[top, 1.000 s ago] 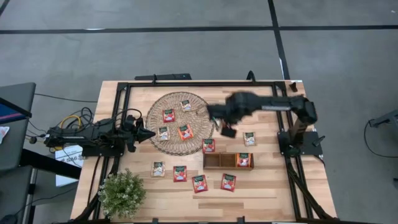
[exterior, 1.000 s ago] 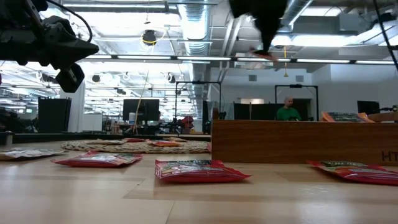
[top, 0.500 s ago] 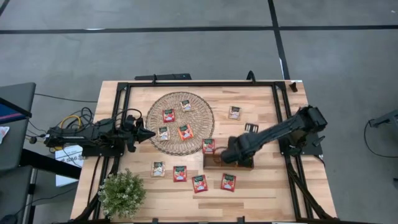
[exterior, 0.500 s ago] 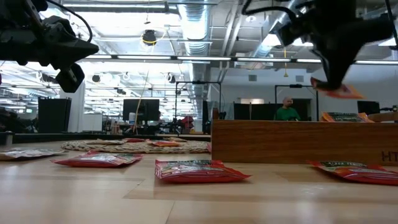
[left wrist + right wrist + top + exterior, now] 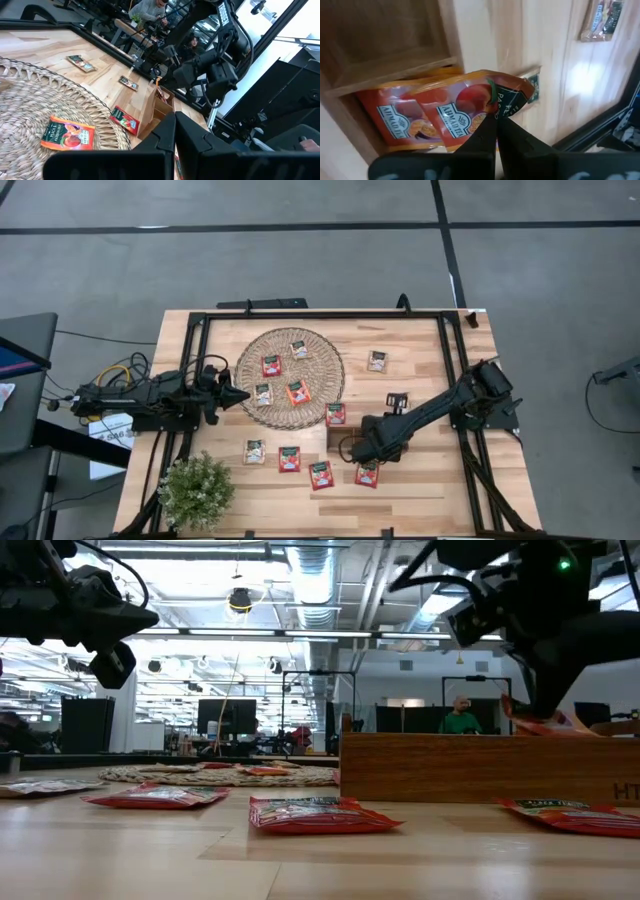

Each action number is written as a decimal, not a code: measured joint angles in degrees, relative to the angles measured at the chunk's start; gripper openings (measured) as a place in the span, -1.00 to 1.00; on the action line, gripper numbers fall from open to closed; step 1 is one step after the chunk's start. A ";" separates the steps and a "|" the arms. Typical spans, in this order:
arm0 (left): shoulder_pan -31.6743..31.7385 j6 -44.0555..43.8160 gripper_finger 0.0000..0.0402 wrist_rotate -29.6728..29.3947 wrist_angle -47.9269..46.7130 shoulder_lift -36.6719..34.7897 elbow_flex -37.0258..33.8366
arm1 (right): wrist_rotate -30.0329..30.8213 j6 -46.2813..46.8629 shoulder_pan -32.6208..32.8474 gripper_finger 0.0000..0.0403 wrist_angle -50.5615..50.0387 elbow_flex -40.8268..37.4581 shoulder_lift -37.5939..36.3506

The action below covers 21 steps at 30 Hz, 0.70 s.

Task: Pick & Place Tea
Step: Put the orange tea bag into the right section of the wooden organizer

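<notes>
Tea sachets are lying scattered: four on the wicker mat [image 5: 290, 376], a row on the bare table [image 5: 420, 480] to the right of the plant [image 5: 196, 488], one [image 5: 377, 361] alone toward the far edge, and one [image 5: 465, 112] that I am carrying with the right gripper [image 5: 368, 450]. Its fingers are pinched together on that orange sachet's corner, and I am holding it over the end compartment of the wooden tray [image 5: 480, 768], where another orange sachet [image 5: 390, 127] is already lying. I am judging this to be the placing step: the next move is calling for me to lower the sachet into the compartment, part the fingers, and lift clear without dragging the packet back out.

The left gripper [image 5: 172, 137] is waiting with its fingers pressed together at the left edge of the mat, holding nothing.

The right wrist view is showing the clamped corner and the sachet already in the compartment; the high view is hiding both under the arm. The low view is showing the carried sachet [image 5: 540, 723] hanging just at the tray's top rim, which the overhead picture cannot tell me. The high view alone is giving me the full count and spread of the remaining sachets.
</notes>
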 joint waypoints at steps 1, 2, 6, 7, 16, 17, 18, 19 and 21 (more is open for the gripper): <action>0.02 0.00 -1.00 0.10 0.01 0.00 0.00 | -0.13 -0.01 0.33 -1.00 0.28 0.00 0.30; 0.02 0.00 -1.00 0.23 0.08 0.00 0.00 | -0.17 0.00 0.54 -1.00 0.39 0.00 0.61; 0.02 0.02 -1.00 1.13 0.22 0.00 0.00 | -0.18 1.33 1.53 -1.00 0.48 0.00 0.89; 0.02 0.00 -1.00 1.49 0.24 0.00 0.00 | -0.26 1.82 1.63 -1.00 0.45 0.00 0.89; 0.00 0.02 -1.00 2.02 0.26 0.00 0.00 | -1.73 3.97 3.14 -1.00 0.98 0.00 0.81; 0.02 0.02 -1.00 2.02 0.26 0.00 0.00 | -1.64 4.63 3.12 -1.00 1.02 0.00 0.81; 0.02 0.04 -1.00 2.02 0.26 0.00 0.00 | -1.63 5.17 2.99 -1.00 1.00 0.00 0.81; 0.01 0.04 -1.00 2.02 0.26 0.00 0.00 | -1.53 5.66 2.93 -1.00 0.95 0.00 0.81; 0.02 0.04 -1.00 2.00 0.26 0.00 0.00 | -1.51 5.89 2.91 -1.00 0.91 0.00 0.83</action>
